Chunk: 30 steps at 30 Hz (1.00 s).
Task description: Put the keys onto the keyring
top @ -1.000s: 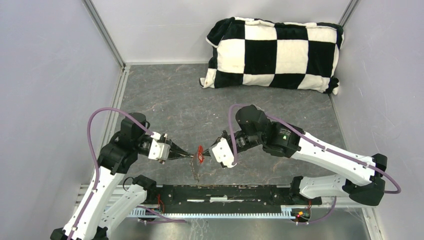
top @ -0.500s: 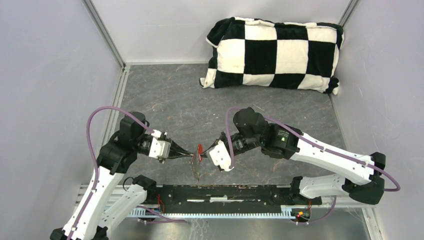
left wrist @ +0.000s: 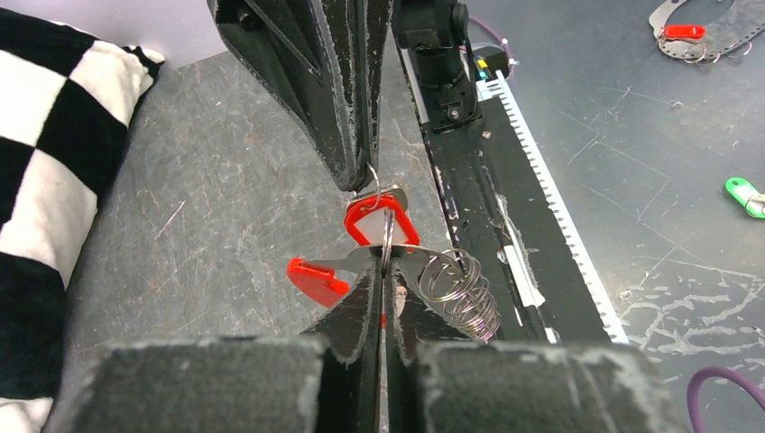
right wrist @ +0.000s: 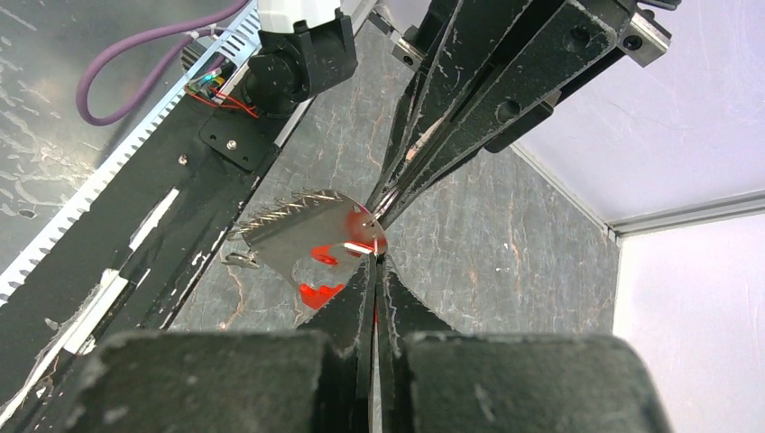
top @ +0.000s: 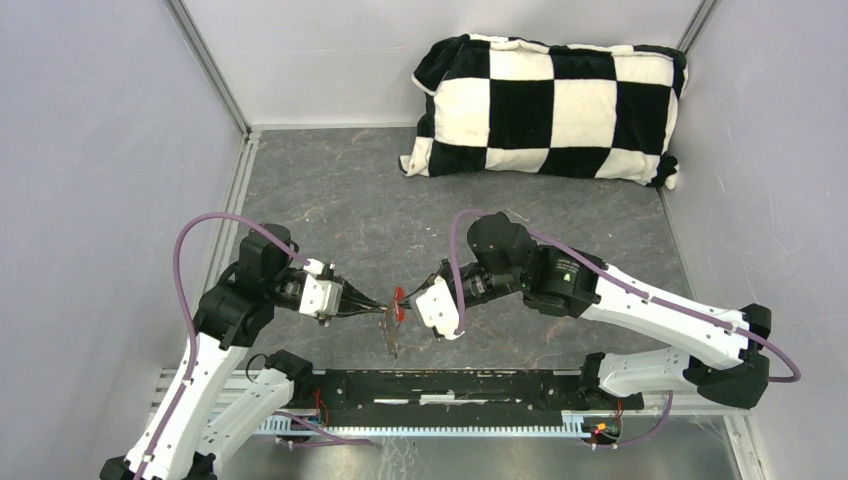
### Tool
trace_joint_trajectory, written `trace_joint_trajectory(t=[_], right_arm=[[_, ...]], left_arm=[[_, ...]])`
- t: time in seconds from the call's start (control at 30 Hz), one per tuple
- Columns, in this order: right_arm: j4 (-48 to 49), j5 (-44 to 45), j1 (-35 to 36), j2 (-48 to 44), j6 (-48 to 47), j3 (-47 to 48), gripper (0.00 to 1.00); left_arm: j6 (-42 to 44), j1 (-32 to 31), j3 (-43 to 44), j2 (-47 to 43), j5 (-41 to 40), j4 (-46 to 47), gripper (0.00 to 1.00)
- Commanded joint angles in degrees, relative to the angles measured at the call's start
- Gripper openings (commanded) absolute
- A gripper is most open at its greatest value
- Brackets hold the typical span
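The right hand [top: 408, 300] has crept a touch toward 9 o'clock since a second ago, closing on the left hand [top: 383, 306], which has barely budged. And now they're tip to tip, just short of 6 o'clock on the tabletop [top: 330, 200]!

In the left wrist view, the left fingers are pressed tight together, pinching one thin ring of the keyring [left wrist: 465, 293]. Its coil of silver rings bunches at their 3 o'clock side and the fob [left wrist: 316, 280] sticks out at 9 o'clock. The right hand's fingers come in from 12 o'clock, also squeezed together, nipping the top of the red key [left wrist: 368, 219], which sits right on that pinched ring. The chain dangles toward 6 o'clock; whether its end reaches the surface, I can't tell.

The surface is dark grey, marbled with pale streaks and scuffed with fine scratches. Pale walls [top: 90, 150] box it in on three sides, with metal posts in the far corners. A black-and-white checked pillow [top: 550, 105] lies at 1 o'clock against the back wall. A black rail [top: 450, 385] runs along the near edge.
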Motion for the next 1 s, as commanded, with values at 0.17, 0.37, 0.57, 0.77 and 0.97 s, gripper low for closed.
trace_joint_trajectory(t=[0.17,0.37,0.57,0.77,0.97], right_arm=[[1.47,-0.20,0.96,0.02,-0.75,2.56,0.00],[1.80,-0.18,1.53,0.43,-0.58,2.79,0.00],[1.83,0.32,1.97,0.58,-0.75,2.89,0.00],[1.74,1.20,2.21,0.93,-0.84,3.23,0.00],[1.57,2.67,2.31,0.94,-0.75,3.71,0.00]], left_arm=[[-2.38,-0.29,2.62,0.28,1.18,0.56,0.02],[-2.94,-0.30,2.77,0.60,0.87,0.47,0.02],[-3.08,-0.30,2.80,0.52,0.58,0.45,0.02],[-3.17,-0.33,2.80,0.39,0.52,0.48,0.02],[-3.09,-0.31,2.80,0.31,0.37,0.47,0.02]])
